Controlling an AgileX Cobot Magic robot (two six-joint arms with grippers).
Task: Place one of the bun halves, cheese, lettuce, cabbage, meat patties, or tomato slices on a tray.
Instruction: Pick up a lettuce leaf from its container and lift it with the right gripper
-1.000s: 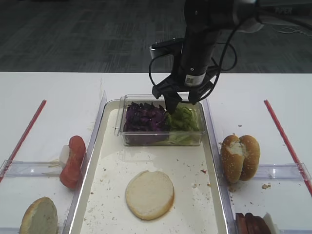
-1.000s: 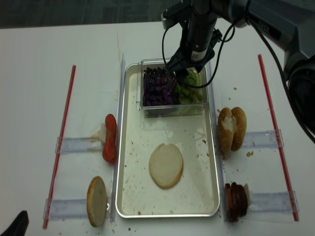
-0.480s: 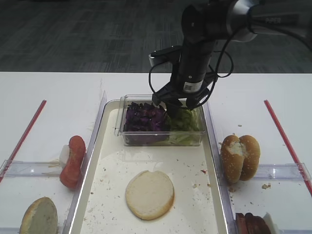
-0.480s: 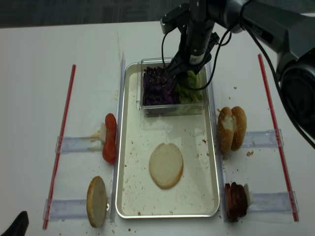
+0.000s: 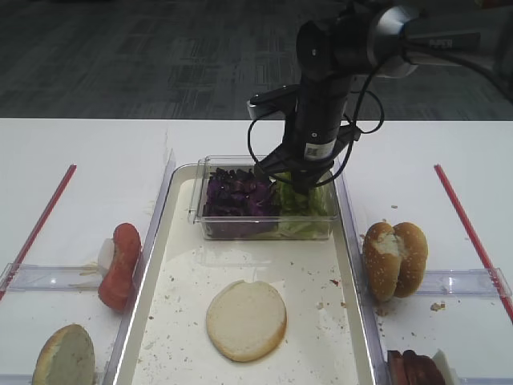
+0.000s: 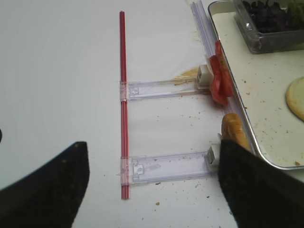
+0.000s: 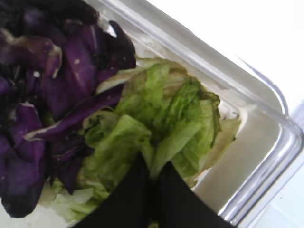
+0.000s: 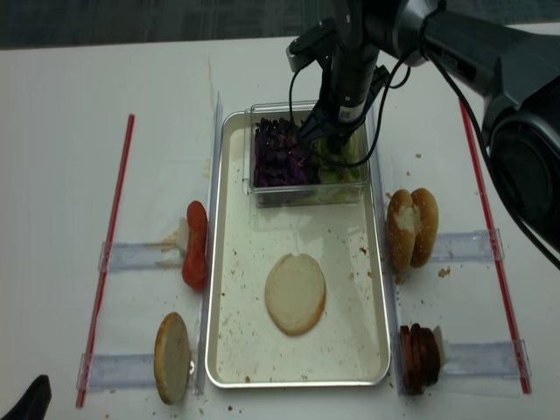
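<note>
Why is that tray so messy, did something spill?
Nothing big has spilled. The tray has little brown crumbs scattered around the bun half, and a few crumbs lie on the table near the right-hand buns. The lettuce and purple cabbage sit inside their clear box.

1. Tray (image 5: 160,313): large white rectangular, rounded corners, raised rim, crumb-specked floor; centre of table
2. Lettuce (image 7: 161,118): ruffled light-green leaves, heaped in right part of clear box at tray's far end; touching cabbage on its left
3. Cabbage (image 7: 42,90): dark purple shreds, filling left part of same box
4. Bun halves: one pale half (image 5: 246,319) flat, cut face up, on tray near front; seeded pair (image 5: 394,259) on edge, right of tray; one more (image 5: 63,358) off tray, front left, tilted
</note>
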